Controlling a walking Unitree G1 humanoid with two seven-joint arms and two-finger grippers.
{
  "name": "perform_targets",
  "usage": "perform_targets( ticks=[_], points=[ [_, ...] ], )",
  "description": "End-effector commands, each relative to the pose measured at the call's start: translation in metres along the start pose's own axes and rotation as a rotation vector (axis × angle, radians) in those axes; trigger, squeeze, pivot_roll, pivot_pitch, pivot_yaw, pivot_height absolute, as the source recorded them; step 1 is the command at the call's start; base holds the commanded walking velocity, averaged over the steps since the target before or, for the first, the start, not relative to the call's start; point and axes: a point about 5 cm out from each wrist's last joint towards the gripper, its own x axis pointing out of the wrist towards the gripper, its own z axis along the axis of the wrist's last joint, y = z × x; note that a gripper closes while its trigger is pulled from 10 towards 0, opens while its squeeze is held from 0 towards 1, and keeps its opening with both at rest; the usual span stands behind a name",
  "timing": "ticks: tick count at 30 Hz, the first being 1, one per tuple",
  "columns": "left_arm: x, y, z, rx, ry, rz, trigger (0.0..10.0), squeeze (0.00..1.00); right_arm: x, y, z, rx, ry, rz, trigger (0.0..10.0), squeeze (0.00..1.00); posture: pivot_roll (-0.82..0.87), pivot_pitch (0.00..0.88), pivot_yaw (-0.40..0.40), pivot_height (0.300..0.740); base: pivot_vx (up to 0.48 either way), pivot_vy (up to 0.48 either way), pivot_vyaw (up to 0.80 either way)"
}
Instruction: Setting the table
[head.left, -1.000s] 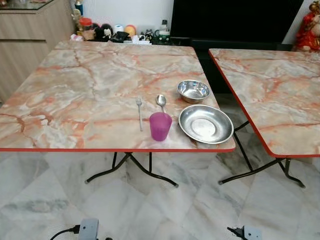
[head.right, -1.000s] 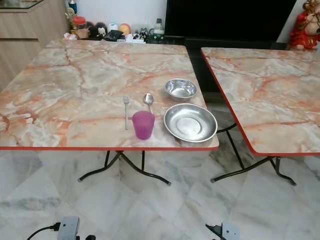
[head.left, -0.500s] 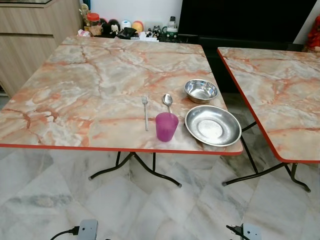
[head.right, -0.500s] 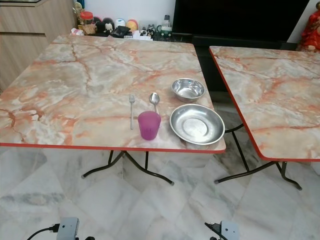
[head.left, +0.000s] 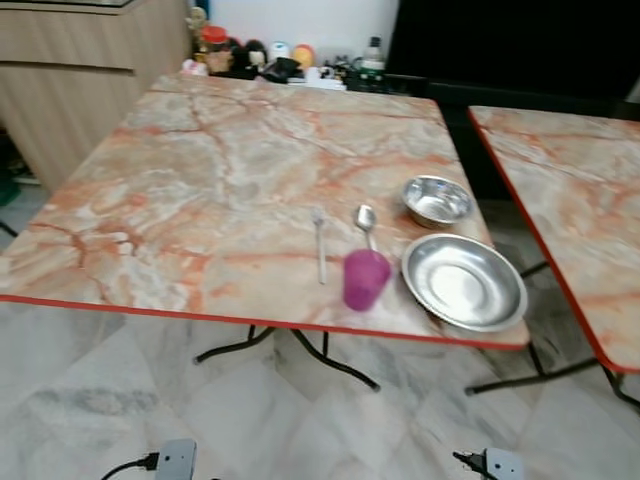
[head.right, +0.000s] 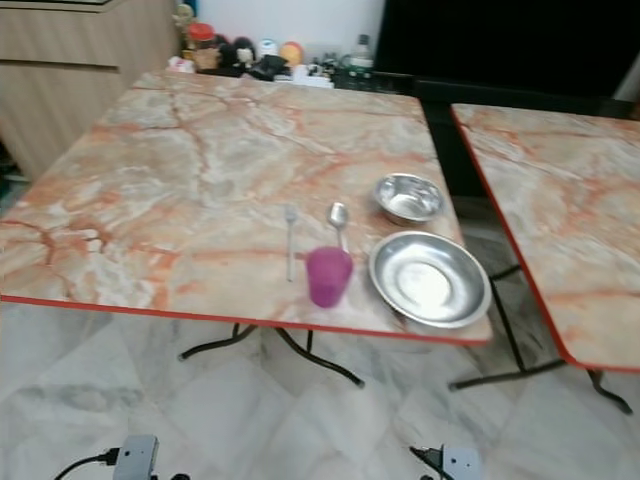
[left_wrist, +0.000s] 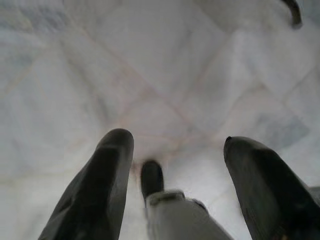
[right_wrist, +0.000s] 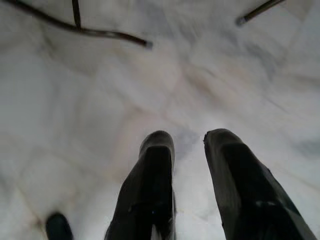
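View swung left; translucent purple cup, shiny steel plate

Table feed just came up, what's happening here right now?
Nothing is being handled. On the marble table, near its right front corner, sit a purple cup, a fork, a spoon, a small steel bowl and a large steel plate. The left gripper and right gripper hang over the floor, fingers apart, empty.
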Motion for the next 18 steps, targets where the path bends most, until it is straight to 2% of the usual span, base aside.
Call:
perform_targets(
  ticks=[1,18],
  points=[
    [0.0012,-0.0069,0.0003,-0.014,0.002,-0.012,10.0,0.00,-0.0031,-0.0116,-0.0092,-0.002,0.028,-0.030,10.0,0.00,0.03,0.117,-0.061,0.740,0.251,0.000,0.00],
    [0.0013,-0.0075,0.0007,-0.027,-0.003,-0.016,10.0,0.00,-0.0031,-0.0113,-0.0087,0.003,0.023,-0.021,10.0,0.00,0.03,0.117,-0.062,0.740,0.015,0.000,0.00]
  ],
)
